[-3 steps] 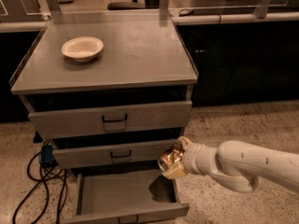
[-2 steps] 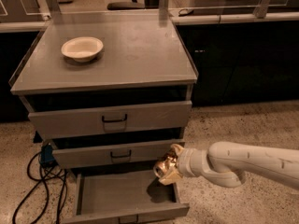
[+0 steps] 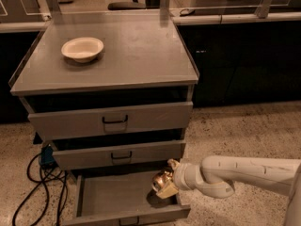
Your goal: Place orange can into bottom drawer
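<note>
I have one arm to work with, and it comes in low from the right. At its tip the gripper (image 3: 164, 185) has its two fingers squeezed on the orange can (image 3: 158, 180), so the can is in my grip and not down on anything yet.

The thing that matters most is what lies under the can. The bottom drawer (image 3: 113, 194) is pulled out far, and its flat floor is open to the top. The can hangs just over the right front part of that floor, close to the right wall. I see a dark shadow on the floor right below it. So the drawer is straight down from the gripper, and I think the next move is a small drop down and then letting go. I would also slide a little to the left, away from the wall, so the can does not bump it.

The can looks tipped over on its side, with one end pointing left, away from the arm. I cannot tell this for sure. If it lies sideways it may roll once I let go.

Now I count. There is one orange can. There are three grey drawers, and only the lowest is pulled out far. There is one white bowl (image 3: 83, 48) on the cabinet top (image 3: 136, 55), well apart from the can.
</note>
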{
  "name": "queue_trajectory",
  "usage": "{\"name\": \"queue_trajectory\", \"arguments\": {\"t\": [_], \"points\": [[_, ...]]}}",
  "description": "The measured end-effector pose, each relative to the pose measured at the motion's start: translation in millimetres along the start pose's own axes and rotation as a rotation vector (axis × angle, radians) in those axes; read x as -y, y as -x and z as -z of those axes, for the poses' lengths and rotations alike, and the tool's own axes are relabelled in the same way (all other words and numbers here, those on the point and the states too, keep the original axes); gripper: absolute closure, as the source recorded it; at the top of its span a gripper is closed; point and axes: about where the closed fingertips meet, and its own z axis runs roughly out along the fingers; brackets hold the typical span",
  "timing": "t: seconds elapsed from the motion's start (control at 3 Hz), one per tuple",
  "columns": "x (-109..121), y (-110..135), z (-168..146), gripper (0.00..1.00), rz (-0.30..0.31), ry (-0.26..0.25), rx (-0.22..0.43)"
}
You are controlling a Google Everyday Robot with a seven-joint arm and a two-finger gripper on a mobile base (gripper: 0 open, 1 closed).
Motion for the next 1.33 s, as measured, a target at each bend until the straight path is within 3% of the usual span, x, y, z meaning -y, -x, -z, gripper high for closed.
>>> {"name": "queue_trajectory", "arguments": {"t": [0.33,0.67,1.0,1.33], "points": [[1.1,1.4,0.9,1.0,0.003,-0.002,0.001],[8.6,1.8,-9.4,1.0,0.056,0.058,0.01],[23.5,5.8,-35.3,1.0,0.179,0.164,0.037],[23.3,5.7,-35.5,1.0,0.178,0.164,0.036]]}}
